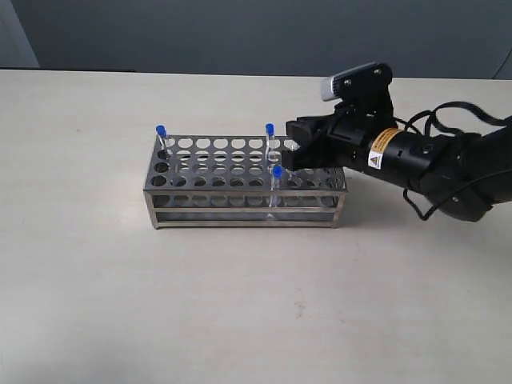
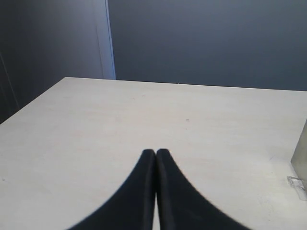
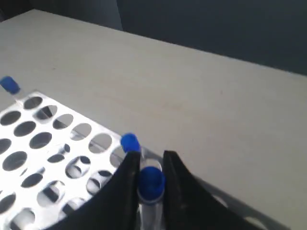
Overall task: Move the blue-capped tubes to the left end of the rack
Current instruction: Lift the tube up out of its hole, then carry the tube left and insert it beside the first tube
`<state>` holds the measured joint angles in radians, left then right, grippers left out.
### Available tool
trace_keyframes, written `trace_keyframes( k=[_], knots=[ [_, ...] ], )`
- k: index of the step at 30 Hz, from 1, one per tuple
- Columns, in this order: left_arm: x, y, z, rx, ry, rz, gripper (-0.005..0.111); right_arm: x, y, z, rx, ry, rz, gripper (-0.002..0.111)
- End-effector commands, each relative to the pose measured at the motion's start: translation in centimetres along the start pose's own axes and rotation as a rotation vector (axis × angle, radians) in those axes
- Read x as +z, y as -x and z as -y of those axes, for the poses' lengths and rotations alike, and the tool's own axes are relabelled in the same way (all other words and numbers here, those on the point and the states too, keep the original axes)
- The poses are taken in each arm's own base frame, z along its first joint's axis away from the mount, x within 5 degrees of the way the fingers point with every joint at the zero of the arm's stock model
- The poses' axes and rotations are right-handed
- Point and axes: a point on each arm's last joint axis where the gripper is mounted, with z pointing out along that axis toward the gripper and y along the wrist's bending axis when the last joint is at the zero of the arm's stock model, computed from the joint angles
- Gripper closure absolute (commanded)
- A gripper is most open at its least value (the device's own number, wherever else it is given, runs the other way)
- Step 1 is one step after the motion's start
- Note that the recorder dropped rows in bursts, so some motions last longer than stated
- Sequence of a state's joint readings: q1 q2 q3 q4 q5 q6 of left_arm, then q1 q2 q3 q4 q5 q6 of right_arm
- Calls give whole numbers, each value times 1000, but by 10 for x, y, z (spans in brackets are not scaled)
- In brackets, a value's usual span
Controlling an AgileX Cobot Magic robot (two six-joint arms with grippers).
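My right gripper [image 3: 152,160] clamped on one blue-capped tube [image 3: 151,183], upright, cap up, at the rack [image 1: 200,172], left gripper [image 2: 156,154] fingers together

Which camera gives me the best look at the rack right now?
The exterior view: the whole rack shows, every hole row and both ends. The right wrist view shows only part of its top plate, close up. The left wrist view catches just a metal sliver at the picture's edge, perhaps its corner.
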<state>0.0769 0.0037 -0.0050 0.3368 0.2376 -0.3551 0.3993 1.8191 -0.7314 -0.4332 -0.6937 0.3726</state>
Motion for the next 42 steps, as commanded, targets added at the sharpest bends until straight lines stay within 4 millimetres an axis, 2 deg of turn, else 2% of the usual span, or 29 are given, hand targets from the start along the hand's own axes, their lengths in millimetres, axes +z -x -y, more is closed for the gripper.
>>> trace_keyframes(
  k=[1, 4, 7, 9, 11, 13, 15, 19, 24, 42],
  knots=[
    [0, 0, 1, -3, -12, 5, 106, -21, 45, -9, -75, 14, 111, 108],
    [0, 0, 1, -3, -12, 5, 106, -28, 72, -17, -148, 21, 143, 108],
    [0, 0, 1, -3, -12, 5, 106, -22, 96, -30, -185, 32, 160, 108],
    [0, 0, 1, -3, -12, 5, 106, -9, 112, -47, -223, 68, 171, 108],
    [0, 0, 1, -3, -12, 5, 106, 15, 122, -73, -246, 144, 166, 108],
    [0, 0, 1, -3, -12, 5, 106, 34, 118, -93, -257, 195, 144, 108],
    [0, 0, 1, -3, -12, 5, 106, 56, 104, -112, -267, 243, 108, 108],
    [0, 0, 1, -3, -12, 5, 106, 81, 78, -127, -272, 283, 42, 108],
    [0, 0, 1, -3, -12, 5, 106, 88, 65, -126, -269, 275, -1, 108],
    [0, 0, 1, -3, -12, 5, 106, 98, 49, -124, -318, 274, -39, 108]
  ],
)
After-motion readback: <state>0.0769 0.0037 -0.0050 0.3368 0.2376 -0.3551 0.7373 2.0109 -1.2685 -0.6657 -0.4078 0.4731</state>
